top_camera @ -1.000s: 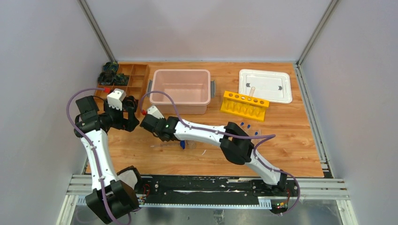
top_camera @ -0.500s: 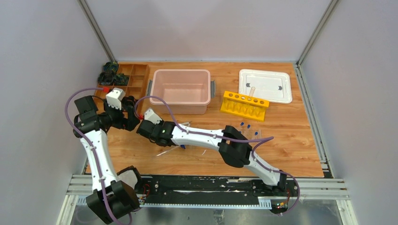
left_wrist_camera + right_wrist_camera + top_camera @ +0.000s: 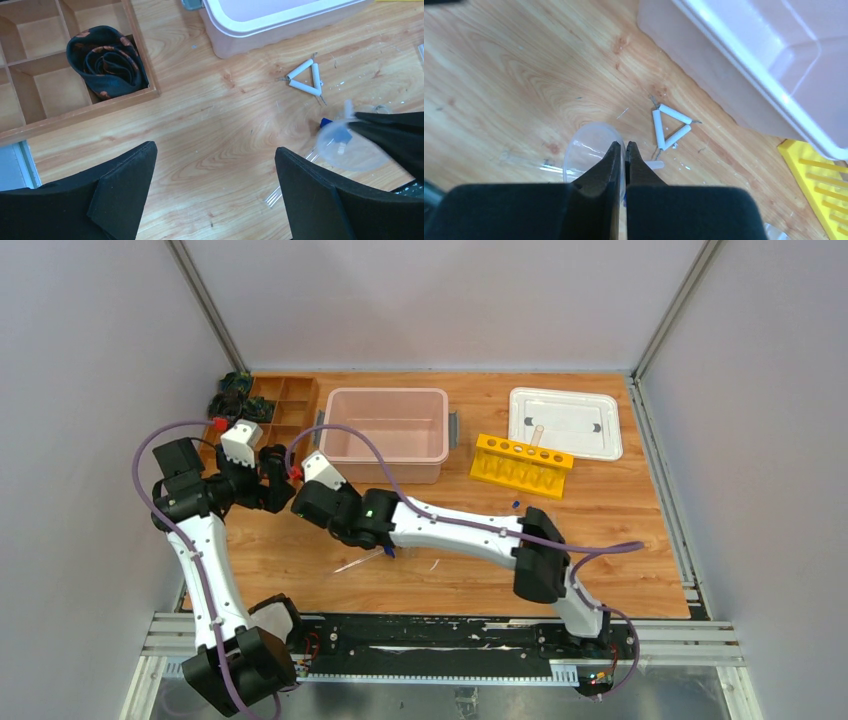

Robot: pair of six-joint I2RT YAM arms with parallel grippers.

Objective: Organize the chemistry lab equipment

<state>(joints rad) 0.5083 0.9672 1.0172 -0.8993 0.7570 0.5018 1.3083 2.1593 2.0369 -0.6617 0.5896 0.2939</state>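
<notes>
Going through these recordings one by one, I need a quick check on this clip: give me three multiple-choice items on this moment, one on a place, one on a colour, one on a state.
1. Where does the pale triangle lie?
A. On the table, beside the bin
B. Inside the bin
C. On top of the holed rack

2. What colour is the holed rack?
A. Blue
B. Yellow
C. Green

3. How is the right claw?
A. Wide open over bare wood
B. Shut on the rim of the clear funnel
C. Shut on the pale triangle

Answers:
1 A: the right wrist view shows it flat on the wood next to the bin's wall.
2 B: the top view shows it bright yellow.
3 B: its tips meet with the funnel's rim pinched between them.
</notes>
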